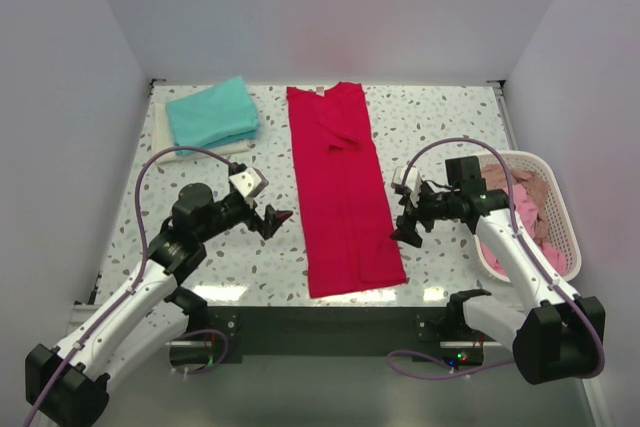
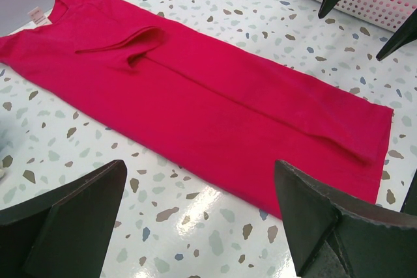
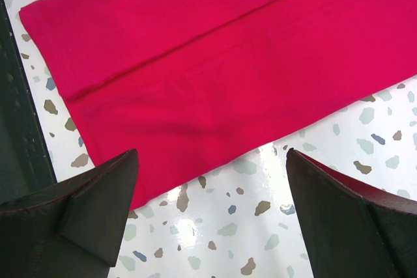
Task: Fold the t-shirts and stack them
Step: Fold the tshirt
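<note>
Speckled terrazzo desk (image 1: 450,122), boxed in by plain white walls (image 1: 330,7) on three sides. Down the middle lies the red t-shirt (image 1: 340,197), its sides folded in to make a long narrow strip, flat on the surface. Its long axis runs from near edge to far edge, with the neck and white label at the far end and the hem at the near end, angled a touch right. Left gripper (image 1: 272,221) hangs just left of it, fingers spread wide, nothing held. Right gripper (image 1: 404,227) sits just right of the hem end, also wide apart and empty. Far left corner: a folded teal t-shirt (image 1: 212,112) on a cream one (image 1: 170,147). Right edge: a white basket (image 1: 568,232) holding pink t-shirts (image 1: 525,209)
</note>
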Available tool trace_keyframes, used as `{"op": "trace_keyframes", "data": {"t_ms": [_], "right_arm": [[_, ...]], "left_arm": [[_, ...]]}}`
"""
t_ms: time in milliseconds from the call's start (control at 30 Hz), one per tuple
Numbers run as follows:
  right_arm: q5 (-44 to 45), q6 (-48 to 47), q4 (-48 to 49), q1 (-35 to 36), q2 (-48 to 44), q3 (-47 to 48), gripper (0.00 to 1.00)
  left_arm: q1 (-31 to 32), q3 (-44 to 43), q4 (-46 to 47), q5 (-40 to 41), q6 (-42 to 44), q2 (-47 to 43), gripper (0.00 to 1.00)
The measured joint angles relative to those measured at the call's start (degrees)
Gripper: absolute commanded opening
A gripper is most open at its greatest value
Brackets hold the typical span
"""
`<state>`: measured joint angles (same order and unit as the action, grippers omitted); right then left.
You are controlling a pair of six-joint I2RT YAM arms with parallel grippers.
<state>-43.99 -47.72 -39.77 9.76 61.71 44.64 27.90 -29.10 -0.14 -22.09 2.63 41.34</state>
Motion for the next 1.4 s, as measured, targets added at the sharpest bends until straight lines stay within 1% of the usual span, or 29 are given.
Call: {"op": "trace_keyframes", "data": {"t_ms": [200,267,333,400,500,600,633,700,733,767,833,900,967,1067,1200,1333,1400], "right_arm": [[0.00,-0.20,-0.04,0.28,0.00,0.00,0.99],[-0.09,-1.99,-0.66,0.90,0.00,0.00,0.99],[0.04,-5.27,-2.84,2.78,0.00,0.00,0.99],[1.20,-8.94,-5.40,6.25,-0.09,0.00,0.99],[2.99,-14.38,-8.39,11.47,-1.07,-0.42,0.99],[5.27,-18.51,-10.16,15.82,-2.45,-2.03,0.98],[6.03,-19.50,-10.40,17.20,-2.47,-2.71,0.97],[7.74,-20.90,-10.36,19.41,-2.36,-4.33,0.94],[8.72,-21.49,-10.36,20.35,-2.29,-5.38,0.90],[9.64,-21.99,-10.27,21.16,-2.21,-6.47,0.87],[11.63,-22.53,-9.90,22.69,-2.05,-8.68,0.82],[13.44,-23.04,-9.70,24.04,-2.01,-10.38,0.76],[14.93,-23.37,-9.07,25.29,-1.95,-11.63,0.75],[16.63,-23.61,-8.02,26.77,-1.27,-12.87,0.73],[17.94,-23.67,-6.08,28.26,-0.85,-13.86,0.71],[19.06,-23.63,-4.04,29.57,-0.04,-14.78,0.69],[19.28,-23.56,-3.28,29.73,0.17,-15.02,0.65]], "left_arm": [[0.09,0.17,0.28,-1.07,-0.02,0.00,1.00],[0.92,0.63,0.81,-2.34,0.07,0.04,1.00],[3.19,0.87,0.90,-2.82,0.85,0.28,1.00],[8.39,0.85,0.79,-1.55,3.30,1.09,1.00],[19.17,0.81,-0.92,1.53,8.61,3.61,1.00],[27.93,0.96,-2.80,5.35,13.40,6.67,1.00],[30.64,1.16,-3.08,7.10,14.91,7.67,0.99],[34.84,2.01,-3.23,9.79,17.18,9.66,0.95],[36.54,2.51,-3.43,11.26,18.05,10.80,0.93],[37.94,2.82,-3.76,12.61,18.64,12.13,0.89],[40.46,2.99,-4.28,15.23,19.50,15.02,0.86],[42.05,3.06,-4.22,17.11,19.80,17.22,0.84],[43.17,3.06,-3.78,18.34,20.26,18.91,0.80],[44.50,3.06,-2.12,19.74,20.61,22.45,0.78],[46.27,3.06,-0.48,20.85,21.00,27.32,0.78],[47.21,3.06,0.59,21.24,21.46,29.88,0.78],[47.47,2.95,1.29,21.46,22.03,30.84,0.77]]}}
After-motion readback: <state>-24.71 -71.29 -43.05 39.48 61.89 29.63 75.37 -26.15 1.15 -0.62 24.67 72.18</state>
